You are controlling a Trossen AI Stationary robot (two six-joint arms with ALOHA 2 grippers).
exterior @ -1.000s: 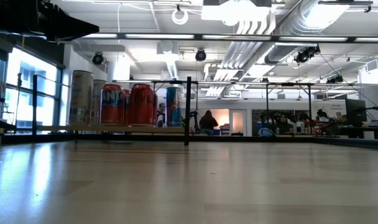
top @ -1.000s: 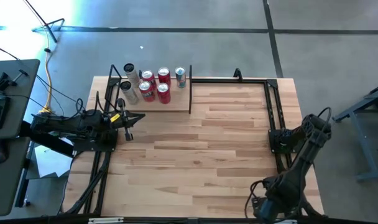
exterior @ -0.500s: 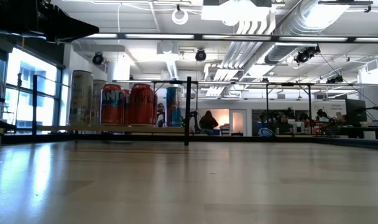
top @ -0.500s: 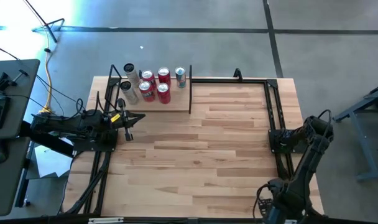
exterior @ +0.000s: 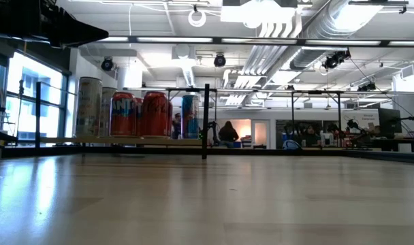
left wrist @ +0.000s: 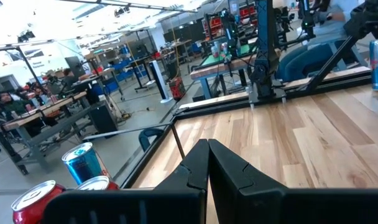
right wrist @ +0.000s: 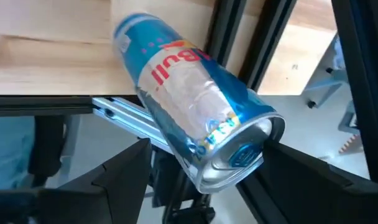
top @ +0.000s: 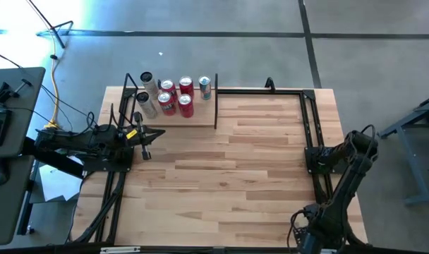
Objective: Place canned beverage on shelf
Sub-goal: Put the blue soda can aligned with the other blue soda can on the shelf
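Seven cans [top: 173,99] stand upright on the shelf [top: 200,118], a pale board at the upper left of the table [top: 257,169] in the high view; in the low view they line up at the left [exterior: 132,114]. One more, a blue can [right wrist: 195,137], stands upright between the fingers of the right gripper [right wrist: 201,180], which has not gripped it yet, its jaws spread wide around the body, down at the lower right edge of the high view, on the table near its near right corner. At the left side the left gripper [top: 145,140] rests pinched fully together, empty, just below the shelf.
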